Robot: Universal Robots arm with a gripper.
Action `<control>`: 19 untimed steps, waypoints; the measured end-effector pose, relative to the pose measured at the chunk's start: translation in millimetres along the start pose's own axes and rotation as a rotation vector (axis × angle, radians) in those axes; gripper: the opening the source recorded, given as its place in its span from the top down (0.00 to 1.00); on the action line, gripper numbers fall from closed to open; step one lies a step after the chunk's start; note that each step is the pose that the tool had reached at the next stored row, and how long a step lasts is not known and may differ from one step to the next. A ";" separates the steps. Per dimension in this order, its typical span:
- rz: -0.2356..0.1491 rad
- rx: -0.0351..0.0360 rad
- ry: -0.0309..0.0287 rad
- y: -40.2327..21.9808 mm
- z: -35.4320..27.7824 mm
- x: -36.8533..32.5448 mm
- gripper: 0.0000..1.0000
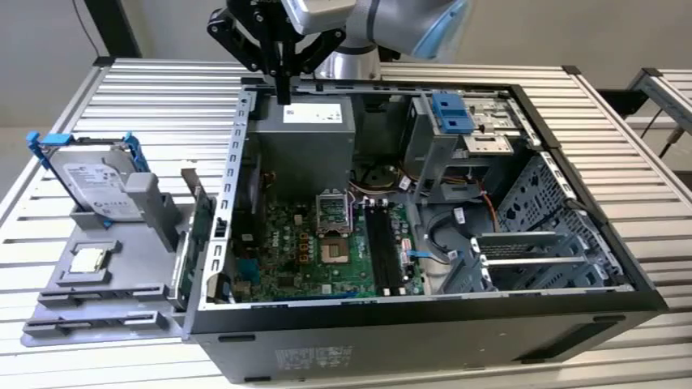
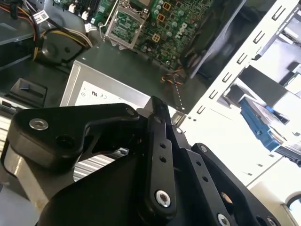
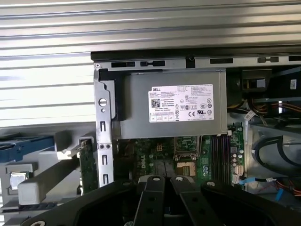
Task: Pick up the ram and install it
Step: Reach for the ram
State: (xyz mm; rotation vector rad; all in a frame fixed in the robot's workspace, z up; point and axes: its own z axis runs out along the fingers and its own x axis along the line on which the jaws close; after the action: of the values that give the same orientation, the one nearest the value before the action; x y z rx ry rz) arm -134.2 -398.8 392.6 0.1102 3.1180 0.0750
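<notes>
I see gripper (image 1: 284, 97) pressed together, empty, over white-labelled power supply (image 1: 308, 134) at computer case (image 1: 433, 312) edge | ram (image 3: 86, 165) upright just outside case wall

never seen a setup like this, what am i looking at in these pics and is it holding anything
This is one robot arm with a black gripper, shut and holding nothing, hanging above the power supply of an open computer case. One picture comes from a camera off the arm; two come from cameras on its wrist, looking past the gripper. On the slatted table beside the case, a grey tray holds a hard drive, a processor chip and the ram, standing upright.
</notes>
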 end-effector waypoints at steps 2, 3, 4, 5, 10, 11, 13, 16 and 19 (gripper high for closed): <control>0.000 -0.0001 0.0000 -0.3 0.0 3.8 1.00; 0.000 -0.0001 -0.0001 -0.4 0.0 5.1 1.00; 0.000 -0.0001 0.0000 -0.3 0.0 5.3 1.00; -0.001 0.0000 0.0000 -0.4 -0.1 5.9 1.00; -0.005 -0.0001 0.0002 -0.4 -0.1 8.1 1.00; -0.006 -0.0002 0.0002 -0.5 -0.1 8.4 1.00; -0.008 -0.0003 0.0004 -0.5 -0.1 9.0 1.00; -0.012 -0.0002 0.0006 -0.6 -0.2 9.9 1.00; -0.015 -0.0004 0.0007 -0.6 -0.2 10.8 1.00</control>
State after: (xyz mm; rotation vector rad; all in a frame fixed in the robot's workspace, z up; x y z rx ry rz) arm -145.0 -398.7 392.6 0.0862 3.1191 0.0754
